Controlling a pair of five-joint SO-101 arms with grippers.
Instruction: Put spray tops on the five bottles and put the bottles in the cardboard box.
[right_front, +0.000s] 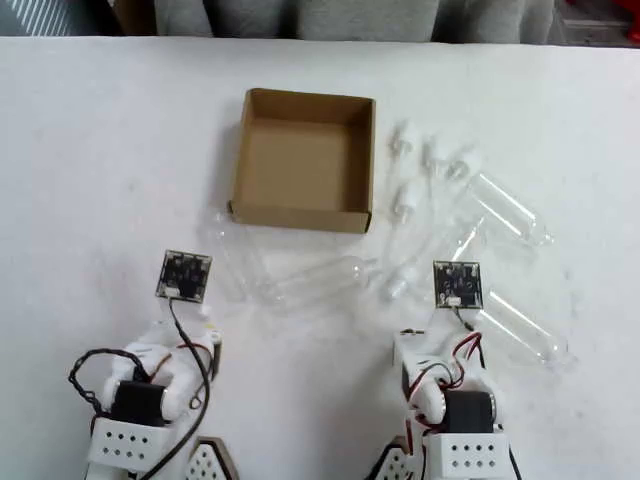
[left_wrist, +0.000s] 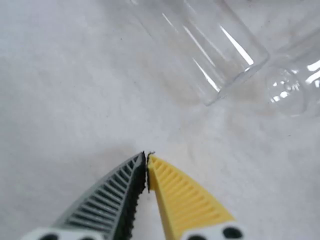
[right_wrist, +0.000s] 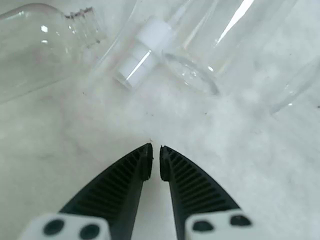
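The open cardboard box (right_front: 305, 160) stands at the table's back middle. Clear bottles lie flat in front of it and to its right: one (right_front: 235, 255) by the box's left front corner, one (right_front: 320, 280) beside it, others (right_front: 510, 210) (right_front: 520, 325) at the right. White spray tops (right_front: 405, 200) lie loose right of the box. My left gripper (left_wrist: 146, 162) is shut and holds nothing, just short of a bottle's end (left_wrist: 210, 55). My right gripper (right_wrist: 155, 155) is shut and holds nothing, a little short of a spray top (right_wrist: 142, 47) and a threaded bottle neck (right_wrist: 82, 25).
Both arms sit near the front edge, the left arm (right_front: 150, 385) and the right arm (right_front: 450, 390). Bare white table (right_front: 100, 150) stretches left of the box and between the arms. Grey shapes line the far edge.
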